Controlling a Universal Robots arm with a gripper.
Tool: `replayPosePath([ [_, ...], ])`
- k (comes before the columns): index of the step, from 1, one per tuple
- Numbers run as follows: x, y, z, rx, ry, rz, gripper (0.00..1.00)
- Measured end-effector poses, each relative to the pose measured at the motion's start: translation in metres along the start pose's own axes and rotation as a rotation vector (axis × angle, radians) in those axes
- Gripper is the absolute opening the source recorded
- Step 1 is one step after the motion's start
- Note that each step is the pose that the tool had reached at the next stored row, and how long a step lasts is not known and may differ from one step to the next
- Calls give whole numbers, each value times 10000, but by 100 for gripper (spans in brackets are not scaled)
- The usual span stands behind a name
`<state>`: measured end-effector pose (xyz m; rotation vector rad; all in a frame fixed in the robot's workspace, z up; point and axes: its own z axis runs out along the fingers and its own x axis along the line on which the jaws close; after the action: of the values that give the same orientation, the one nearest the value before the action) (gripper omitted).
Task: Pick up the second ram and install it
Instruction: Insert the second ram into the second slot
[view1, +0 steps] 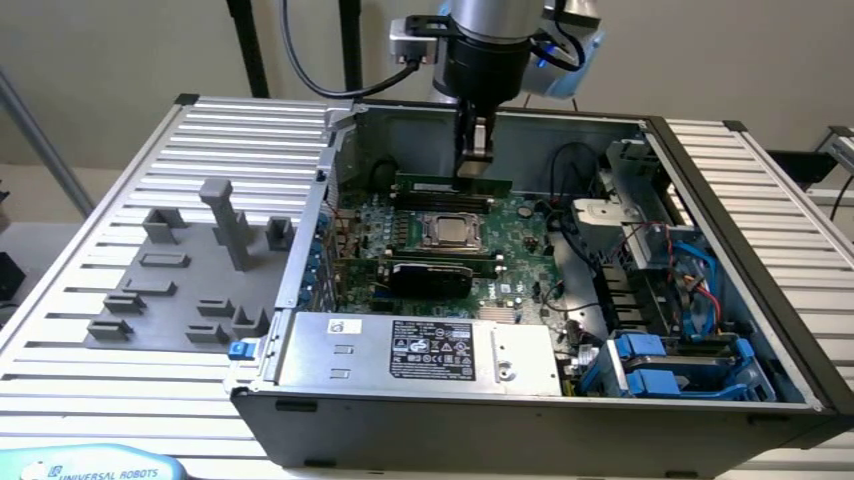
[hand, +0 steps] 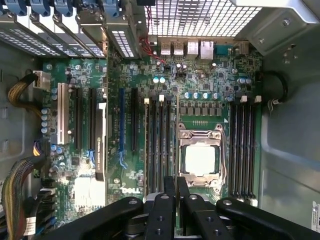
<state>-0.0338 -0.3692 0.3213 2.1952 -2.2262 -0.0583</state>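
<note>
Two narrow black fingers (view1: 475, 145) pinch thin, flat green second ram (view1: 430, 186) above motherboard (view1: 514, 235).

Ribbed metal table (view1: 74, 300), seen in the exterior view. Bears an open computer case (view1: 534, 428) from centre out to 3 o'clock, a grey fixture plate (view1: 174, 292) with upright holders just beside it at 9 o'clock, and a pale blue labelled device (view1: 94, 465) at the 7 o'clock edge.

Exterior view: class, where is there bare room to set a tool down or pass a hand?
Free: the slatted table on the exterior view's right of the case, and the slats past the grey fixture, farther from the camera. Crowded: inside the case, where cables, drives and the gripper over the motherboard leave little room.
</note>
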Motion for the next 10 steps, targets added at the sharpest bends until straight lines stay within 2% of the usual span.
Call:
replayPosePath([
  [10, 9, -3, 183, 0, 0, 3, 13],
])
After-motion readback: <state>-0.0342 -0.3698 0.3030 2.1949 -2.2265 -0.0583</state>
